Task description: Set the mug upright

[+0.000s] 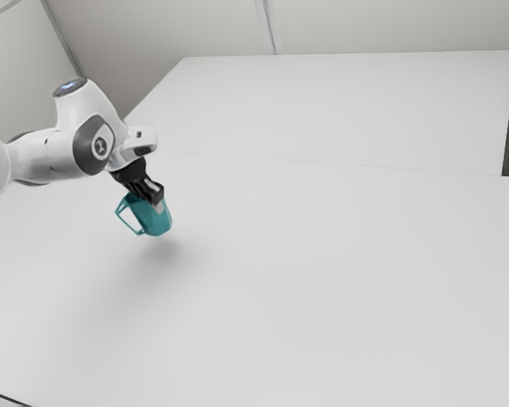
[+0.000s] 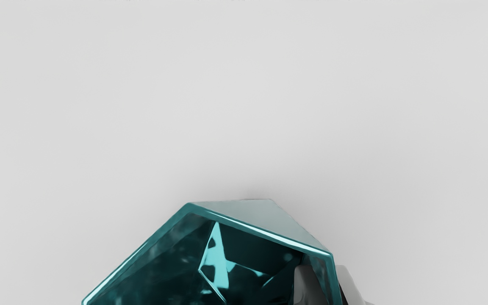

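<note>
White tabletop [image 1: 322,280], smooth finish, thin seam [image 1: 322,162] running across toward the far side, soft grey shadow [image 1: 163,256] at the exterior view's left.

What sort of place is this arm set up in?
Probably a robotics lab or test room, rendered in simulation: a white robot arm reaches over a broad white table, with a plain pale wall at the exterior view's left.
</note>
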`<state>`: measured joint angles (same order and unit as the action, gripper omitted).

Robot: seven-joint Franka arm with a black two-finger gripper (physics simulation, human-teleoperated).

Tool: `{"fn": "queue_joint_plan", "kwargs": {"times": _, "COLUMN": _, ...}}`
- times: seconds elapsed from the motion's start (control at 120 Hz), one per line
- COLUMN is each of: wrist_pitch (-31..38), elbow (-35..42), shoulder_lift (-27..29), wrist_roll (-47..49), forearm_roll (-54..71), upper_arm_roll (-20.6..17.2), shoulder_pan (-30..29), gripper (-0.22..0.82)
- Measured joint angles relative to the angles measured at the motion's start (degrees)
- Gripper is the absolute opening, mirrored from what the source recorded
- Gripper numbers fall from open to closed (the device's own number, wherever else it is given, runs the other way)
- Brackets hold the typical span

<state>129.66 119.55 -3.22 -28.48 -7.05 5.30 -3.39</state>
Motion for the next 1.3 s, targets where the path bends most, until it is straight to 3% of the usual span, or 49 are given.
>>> {"fn": "queue_joint_plan", "kwargs": {"times": 0.475, "wrist_pitch": 4.2, "elbow": -1.0, "shoulder_lift": -8.5, "wrist_roll": 10.4, "forearm_roll": 0.5, "upper_arm_roll": 0.1, "shoulder_pan": 2.7, "gripper": -0.17}}
{"fn": "queue_joint_plan", "kwargs": {"times": 0.667, "wrist_pitch": 4.4, "elbow": -1.4, "shoulder_lift": -7.7, "wrist_roll": 12.4, "forearm_roll": 0.4, "upper_arm_roll": 0.1, "shoulder_pan": 3.5, "gripper": 0.23}}
{"fn": "queue_joint_plan", "kwargs": {"times": 0.808, "wrist_pitch": 3.8, "elbow": -1.4, "shoulder_lift": -4.1, "wrist_roll": 13.3, "forearm_roll": 1.0, "upper_arm_roll": 0.1, "shoulder_pan": 3.6, "gripper": 0.41}}
{"fn": "queue_joint_plan", "kwargs": {"times": 1.008, "wrist_pitch": -5.5, "elbow": -12.2, "shoulder_lift": -2.0, "wrist_roll": 14.2, "forearm_roll": 3.4, "upper_arm_roll": 0.1, "shoulder_pan": 3.5, "gripper": 0.53}}
{"fn": "queue_joint_plan", "kwargs": {"times": 1.3, "wrist_pitch": -23.9, "elbow": -30.0, "shoulder_lift": -1.9, "wrist_roll": 14.3, "forearm_roll": 5.2, "upper_arm_roll": -0.1, "shoulder_pan": 3.3, "gripper": 0.59}}
